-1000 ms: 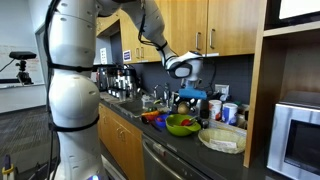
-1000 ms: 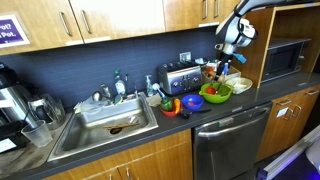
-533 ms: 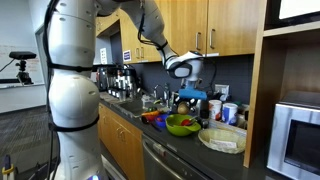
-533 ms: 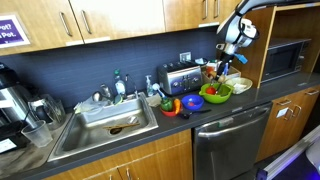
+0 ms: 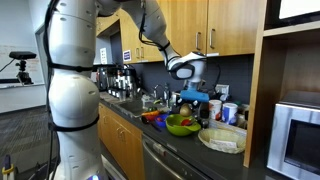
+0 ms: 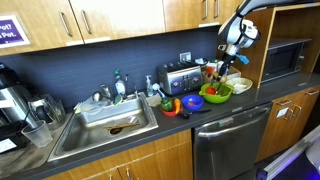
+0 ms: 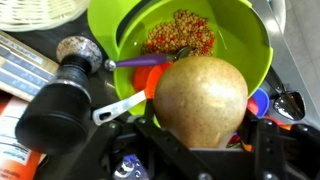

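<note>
My gripper [image 7: 200, 135] is shut on a round tan, speckled fruit, like a pear or potato [image 7: 200, 98], which fills the space between the jaws. It hangs above a green bowl [image 7: 245, 45] that holds reddish-brown grains and an orange-and-white scoop [image 7: 135, 95]. In both exterior views the gripper [image 5: 190, 84] [image 6: 226, 64] is above the green bowl [image 5: 181, 125] [image 6: 216, 91] on the dark counter.
A black pepper grinder [image 7: 65, 95] lies beside the bowl. A white wicker basket [image 5: 224, 139] sits next to it. A toaster [image 6: 180, 77], blue and red bowls [image 6: 192, 102], a sink [image 6: 110, 120] and a microwave [image 6: 284, 58] are along the counter.
The gripper with the fruit has moved sideways very slightly above the green bowl; otherwise nothing visibly moved.
</note>
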Tool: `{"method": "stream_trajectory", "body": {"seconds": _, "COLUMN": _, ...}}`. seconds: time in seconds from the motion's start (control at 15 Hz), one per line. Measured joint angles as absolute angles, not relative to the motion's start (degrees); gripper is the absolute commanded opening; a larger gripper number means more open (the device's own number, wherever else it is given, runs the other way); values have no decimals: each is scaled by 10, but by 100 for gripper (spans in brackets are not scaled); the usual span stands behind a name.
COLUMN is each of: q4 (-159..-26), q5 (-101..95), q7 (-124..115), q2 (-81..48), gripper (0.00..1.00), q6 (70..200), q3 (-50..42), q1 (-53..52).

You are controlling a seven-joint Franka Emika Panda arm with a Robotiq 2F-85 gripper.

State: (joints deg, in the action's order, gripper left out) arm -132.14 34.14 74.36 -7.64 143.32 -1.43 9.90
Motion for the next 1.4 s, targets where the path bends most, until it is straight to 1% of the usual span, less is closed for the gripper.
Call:
{"method": "stream_trajectory", "body": {"seconds": 0.33, "q4": -1329, "q5": 314, "q7": 695, "q2": -76, "gripper": 49, "q6": 1457, "q3": -47, "q1": 104}}
{"method": "stream_trajectory", "body": {"seconds": 0.87, "q4": -1328, "q5": 271, "q7": 606, "q2": -80, "gripper": 49, "q6": 1483, "q3": -74, "q1": 124}}
{"method": "stream_trajectory", "body": {"seconds": 1.4, "q4": -1311, "q5": 259, "q7": 525, "q2": -118, "gripper": 49, "q6": 1506, "q3": -90, "q1": 157}}
